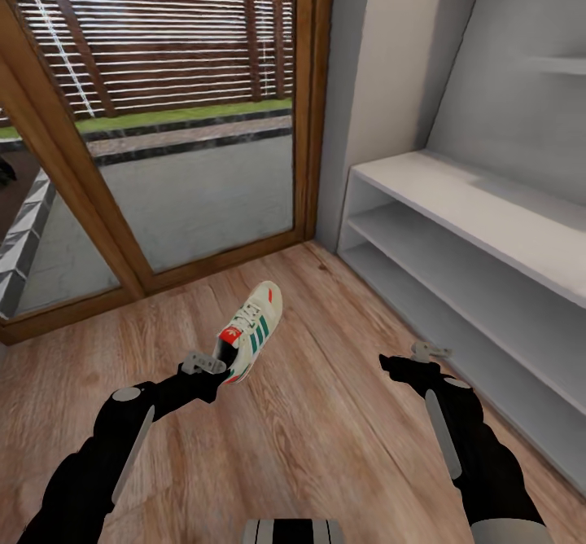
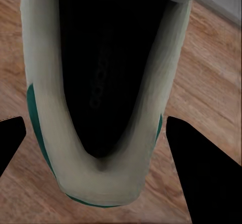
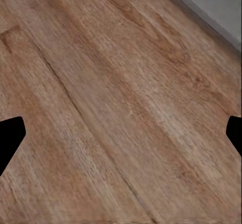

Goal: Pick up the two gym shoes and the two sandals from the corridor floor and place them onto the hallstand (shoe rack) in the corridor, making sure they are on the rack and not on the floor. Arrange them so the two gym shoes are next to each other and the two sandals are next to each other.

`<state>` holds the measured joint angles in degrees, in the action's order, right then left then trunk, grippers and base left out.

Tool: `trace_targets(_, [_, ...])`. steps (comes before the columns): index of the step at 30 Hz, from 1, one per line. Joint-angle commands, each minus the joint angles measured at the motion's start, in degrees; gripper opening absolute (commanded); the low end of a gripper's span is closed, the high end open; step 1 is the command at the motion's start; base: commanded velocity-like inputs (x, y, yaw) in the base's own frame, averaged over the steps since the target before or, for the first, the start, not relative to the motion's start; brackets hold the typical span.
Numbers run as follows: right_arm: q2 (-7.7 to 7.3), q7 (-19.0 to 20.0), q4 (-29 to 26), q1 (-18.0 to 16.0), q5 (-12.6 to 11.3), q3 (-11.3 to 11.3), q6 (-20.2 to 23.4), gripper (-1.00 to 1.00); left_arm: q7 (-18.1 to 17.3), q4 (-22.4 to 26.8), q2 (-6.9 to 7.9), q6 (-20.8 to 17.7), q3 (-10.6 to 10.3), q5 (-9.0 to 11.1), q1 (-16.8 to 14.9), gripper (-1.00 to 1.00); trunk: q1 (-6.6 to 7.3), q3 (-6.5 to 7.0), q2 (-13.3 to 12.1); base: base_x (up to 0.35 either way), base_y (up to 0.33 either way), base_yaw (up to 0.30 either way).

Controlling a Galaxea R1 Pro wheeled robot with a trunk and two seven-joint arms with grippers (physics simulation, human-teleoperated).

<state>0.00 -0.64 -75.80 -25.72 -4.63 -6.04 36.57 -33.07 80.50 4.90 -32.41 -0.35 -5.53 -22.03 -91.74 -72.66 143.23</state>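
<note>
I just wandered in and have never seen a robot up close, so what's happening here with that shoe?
The robot's left gripper is holding a cream-white gym shoe by its heel end, lifted above the wood plank floor. Its right gripper is open, holding nothing, over the floor. The pale hallstand stands to the right with its shelves bare where they can be seen, so the shoe isn't on it yet.

A cream-white gym shoe [image 2: 116, 178] with green side stripes is sitting between the left gripper [image 2: 96, 148]'s dark fingertips [image 2: 194, 158], its black opening facing the camera, wood-grain corridor floor [image 2: 212, 78] lying beyond it.
</note>
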Motion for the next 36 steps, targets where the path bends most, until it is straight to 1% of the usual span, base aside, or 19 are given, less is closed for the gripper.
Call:
trace_targets(1, [0.0,-0.07,-0.05,-0.03,-0.47,-0.03,0.25,1.0,-0.41,0.1,0.02,-0.12,-0.01,-0.53,-0.03,-1.0,0.04,0.03,0.02,-0.303,-0.087,-0.221])
trace_targets(8, [0.0,-0.07,-0.05,-0.03,-0.47,-0.03,0.23,1.0,-0.41,0.1,0.02,-0.19,-0.08,-0.53,-0.03,-1.0,0.04,0.51,0.02,-0.33,-0.01,-0.222])
trace_targets(15, [0.0,-0.07,-0.05,-0.03,-0.47,-0.02,0.24,1.0,-0.41,0.1,0.02,-0.18,-0.09,-0.53,-0.03,-1.0,0.04,0.99,0.02,-0.279,0.113,-0.222])
trace_targets(19, [0.0,-0.07,-0.05,-0.03,-0.48,-0.02,0.24,1.0,-0.41,0.1,0.02,-0.15,-0.03,-0.53,-0.03,-1.0,0.04,1.27,0.02,-0.066,0.124,-0.222])
trace_targets(26, [0.0,-0.07,-0.05,-0.03,-0.47,-0.02,0.25,1.0,-0.41,0.1,0.02,-0.12,-0.02,-0.53,-0.03,-1.0,0.04,1.75,0.02,-0.012,0.026,-0.22])
trace_targets(36, [0.0,0.18,-0.05,-0.03,-0.51,-0.02,0.23,1.0,-0.41,0.1,0.02,-0.11,0.0,-0.53,-0.03,-1.0,0.04,1.84,0.02,0.0,0.001,-0.028])
